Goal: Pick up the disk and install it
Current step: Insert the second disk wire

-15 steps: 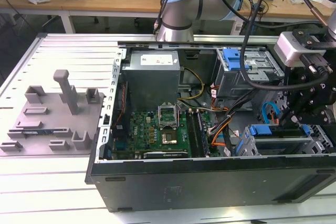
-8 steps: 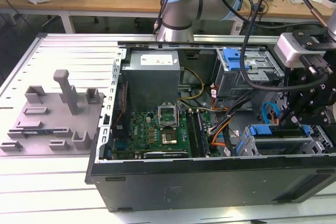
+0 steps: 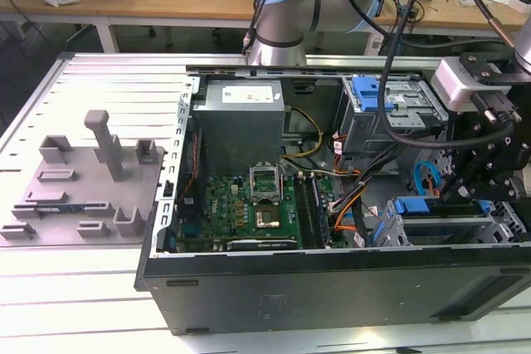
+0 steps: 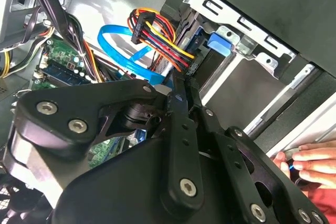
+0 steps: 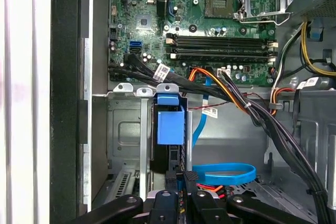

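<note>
Now gripper [image 5: 181,178] jaws nearly together, touching the disk [image 5: 169,153].

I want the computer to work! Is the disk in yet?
Nearly! The disk sits edge-on in the drive bay of the open computer case. The end effector is right at its end. Whether it is pushed fully home, I can't tell.

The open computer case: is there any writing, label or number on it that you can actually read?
None is readable.
Power supply sticker: too blurred.
White cable tags in the first wrist view: print too small.
Motherboard markings: too small.
</note>
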Controlling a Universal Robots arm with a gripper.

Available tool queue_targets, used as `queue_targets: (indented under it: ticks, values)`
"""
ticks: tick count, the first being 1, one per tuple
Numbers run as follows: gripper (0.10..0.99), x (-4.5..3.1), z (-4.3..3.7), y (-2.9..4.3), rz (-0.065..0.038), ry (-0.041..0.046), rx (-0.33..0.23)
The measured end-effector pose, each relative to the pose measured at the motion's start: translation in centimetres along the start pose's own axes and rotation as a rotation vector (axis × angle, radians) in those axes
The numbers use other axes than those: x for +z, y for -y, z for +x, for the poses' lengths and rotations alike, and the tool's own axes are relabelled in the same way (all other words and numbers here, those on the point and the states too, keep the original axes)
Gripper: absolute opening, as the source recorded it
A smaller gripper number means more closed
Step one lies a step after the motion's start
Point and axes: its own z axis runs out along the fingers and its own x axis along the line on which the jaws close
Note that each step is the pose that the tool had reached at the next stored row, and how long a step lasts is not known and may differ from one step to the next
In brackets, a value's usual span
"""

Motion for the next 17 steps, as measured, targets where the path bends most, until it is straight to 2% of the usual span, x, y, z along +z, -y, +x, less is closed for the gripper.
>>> queue_targets:
  ticks: [12,13,17]
  values:
    - [0.176,0.21,-0.01,-0.13,0.000,0.0017,0.000]
    - [0.239,-0.02,-0.01,-0.13,0.000,0.0007,0.000]
    - [0.239,-1.56,-0.05,-0.13,0.000,0.0003,0.000]
